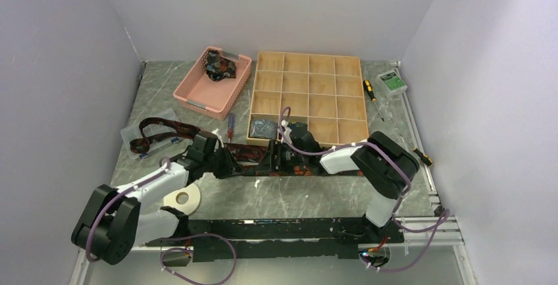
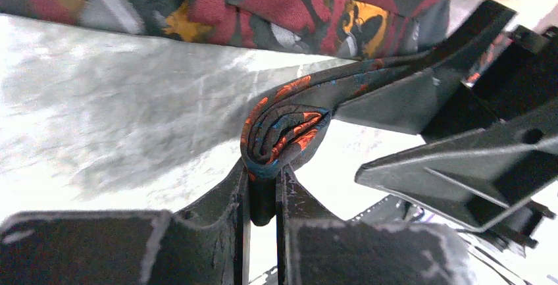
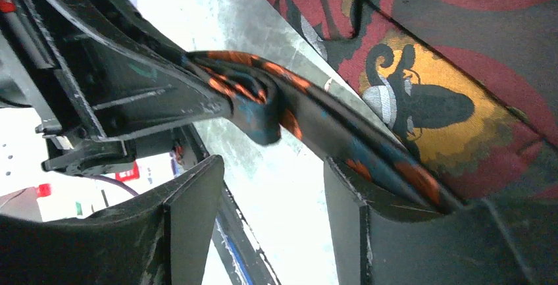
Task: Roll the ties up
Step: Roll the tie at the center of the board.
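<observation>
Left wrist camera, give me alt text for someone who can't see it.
The left gripper pinches the small rolled end of a dark tie with orange print over the grey marbled table. The tie's loose length runs right to the right gripper, and a maroon patterned tie lies across the top.

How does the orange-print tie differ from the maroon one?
Pose: the orange-print tie is coiled at its end; the maroon tie lies spread on the table.
Hold: the left gripper has its jaws shut on the orange-print tie's coil; nothing grips the maroon tie.
Print: the orange-print tie has small orange marks; the maroon tie, large red and yellow motifs.
Both are dark patterned fabric.
</observation>
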`<state>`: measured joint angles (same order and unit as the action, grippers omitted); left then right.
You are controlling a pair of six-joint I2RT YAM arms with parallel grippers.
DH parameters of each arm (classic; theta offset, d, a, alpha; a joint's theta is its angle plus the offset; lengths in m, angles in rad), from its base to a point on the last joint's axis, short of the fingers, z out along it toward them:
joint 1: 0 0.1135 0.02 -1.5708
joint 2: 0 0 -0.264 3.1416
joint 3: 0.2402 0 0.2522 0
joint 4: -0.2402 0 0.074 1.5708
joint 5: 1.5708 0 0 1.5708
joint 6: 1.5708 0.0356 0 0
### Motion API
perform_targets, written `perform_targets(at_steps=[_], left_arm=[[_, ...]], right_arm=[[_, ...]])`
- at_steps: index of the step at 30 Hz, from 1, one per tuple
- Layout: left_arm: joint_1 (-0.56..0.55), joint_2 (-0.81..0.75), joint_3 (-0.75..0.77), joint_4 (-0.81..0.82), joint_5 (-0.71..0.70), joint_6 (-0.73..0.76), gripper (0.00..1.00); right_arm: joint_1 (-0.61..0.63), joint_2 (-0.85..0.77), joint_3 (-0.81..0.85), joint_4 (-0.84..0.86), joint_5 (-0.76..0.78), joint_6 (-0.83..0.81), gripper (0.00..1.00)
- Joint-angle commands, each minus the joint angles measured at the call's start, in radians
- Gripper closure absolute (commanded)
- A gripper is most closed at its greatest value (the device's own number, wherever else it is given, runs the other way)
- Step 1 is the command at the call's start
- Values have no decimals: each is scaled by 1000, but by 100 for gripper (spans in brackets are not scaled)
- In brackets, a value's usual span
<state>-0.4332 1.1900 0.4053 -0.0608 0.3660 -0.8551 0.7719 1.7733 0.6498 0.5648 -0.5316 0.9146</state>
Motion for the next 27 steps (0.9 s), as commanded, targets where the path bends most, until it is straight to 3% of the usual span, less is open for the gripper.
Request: perform_targets(at_steps=[1,7,13,19,27], left_arm=[[-18,-55,111,-347,-216,69,97],[-65,-44,194,-530,-362,63,97],[-149,5,282,-658,-522,45,97],[-206,64,368,-756,-623,26,97],[-328,207,533,-938,-775,-62,97]], right_arm=[[-2,-110,55,-222,94,-98,36],[0,-259,114,-504,282,-236,30],[0,-412,88,-638,433,-308,29],[0,-500,32,-657,517,-307,31],[1,-473,-9,-584,470,-271,37]])
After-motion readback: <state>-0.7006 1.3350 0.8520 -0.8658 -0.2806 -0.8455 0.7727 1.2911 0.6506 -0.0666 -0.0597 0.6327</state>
